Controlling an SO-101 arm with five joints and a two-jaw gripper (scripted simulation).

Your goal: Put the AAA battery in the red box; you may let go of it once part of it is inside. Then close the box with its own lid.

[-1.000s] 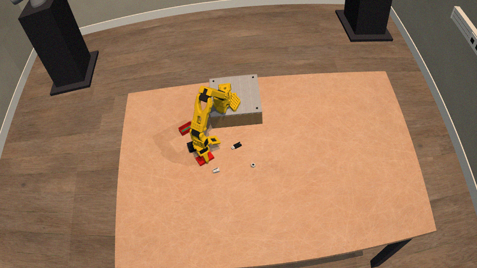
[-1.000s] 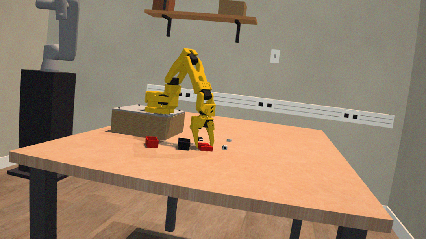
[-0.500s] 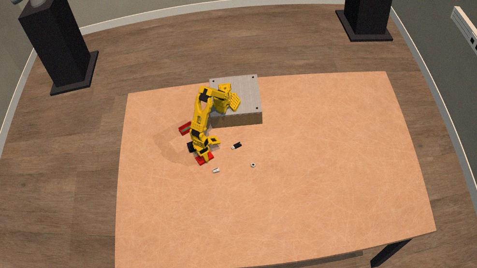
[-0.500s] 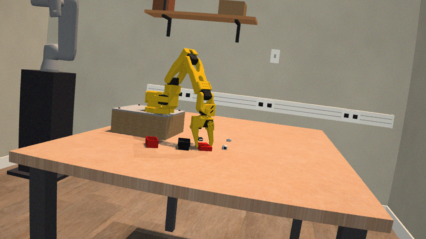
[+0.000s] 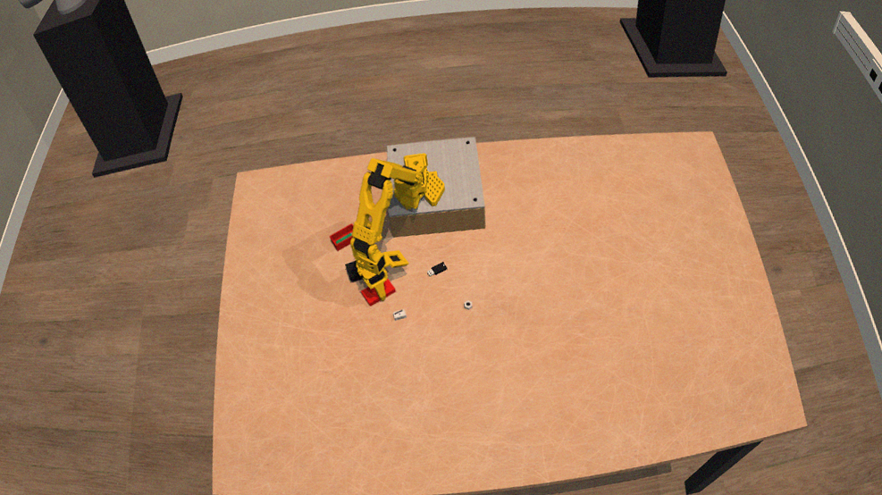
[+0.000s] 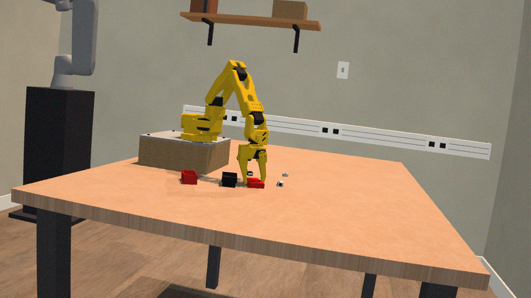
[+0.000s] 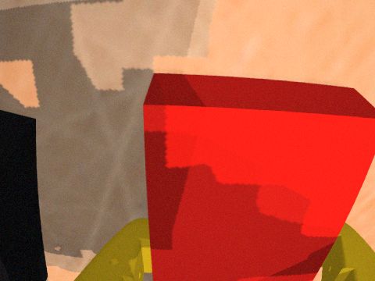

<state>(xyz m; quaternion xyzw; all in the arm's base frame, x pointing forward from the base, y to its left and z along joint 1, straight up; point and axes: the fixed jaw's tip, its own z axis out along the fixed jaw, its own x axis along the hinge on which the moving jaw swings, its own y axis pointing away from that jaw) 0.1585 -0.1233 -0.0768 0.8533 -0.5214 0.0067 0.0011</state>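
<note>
The red box [image 5: 341, 236] stands open on the table left of the arm's base, with a green AAA battery [image 5: 343, 239] lying inside it. It also shows in the exterior view [image 6: 189, 176]. The flat red lid [image 7: 250, 198] [image 6: 255, 183] lies on the table in front of the arm [image 5: 379, 294]. My gripper is down over the lid with one finger on each side, shut on it [image 5: 377, 288] [image 6: 255, 177].
A black box [image 5: 352, 270] [image 6: 229, 178] stands right beside the lid, at the left edge of the wrist view [image 7: 18, 214]. A small black stick [image 5: 438, 269], a small white part [image 5: 398, 315] and a nut [image 5: 467, 305] lie nearby. The arm's base block [image 5: 436, 186] stands behind.
</note>
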